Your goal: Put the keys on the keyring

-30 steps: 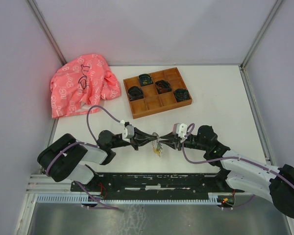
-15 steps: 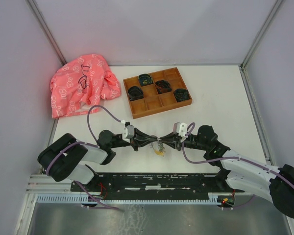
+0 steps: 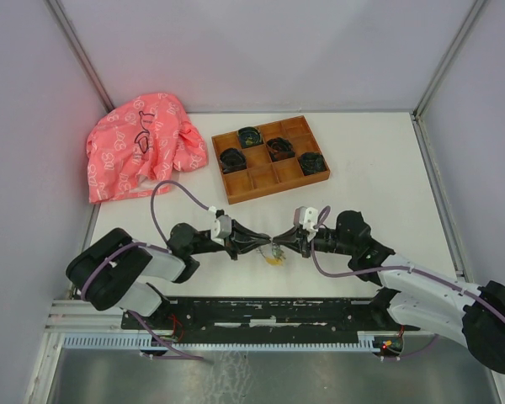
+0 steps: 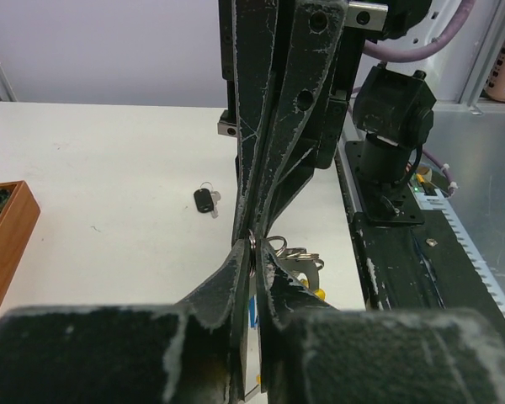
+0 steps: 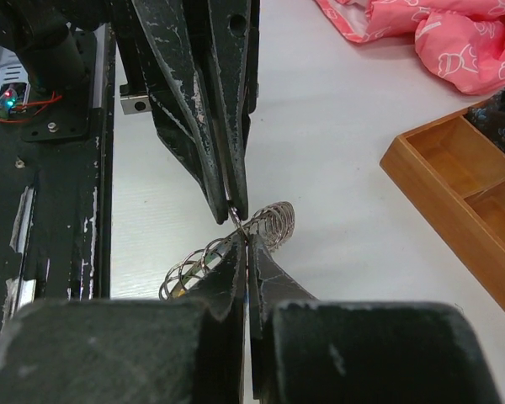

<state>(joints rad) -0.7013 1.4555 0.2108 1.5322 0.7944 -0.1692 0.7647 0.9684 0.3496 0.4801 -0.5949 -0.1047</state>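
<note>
left jaws clenched on thin piece showing blue, likely blue-headed key [image 4: 252, 310]. right jaws pinching wire of keyring [image 5: 268, 225]. both meet tip to tip well above counter [image 3: 387, 185], middle of near edge. black-headed key [image 4: 204, 200] lies loose on counter close by, untouched.

step looks like threading: hold ring firm, feed key hole onto split end, small moves, no twisting of coil.

wooden tray [image 3: 236, 189] toward far edge: four compartments hold dark coiled bundles [image 3: 233, 157], others look bare.
</note>
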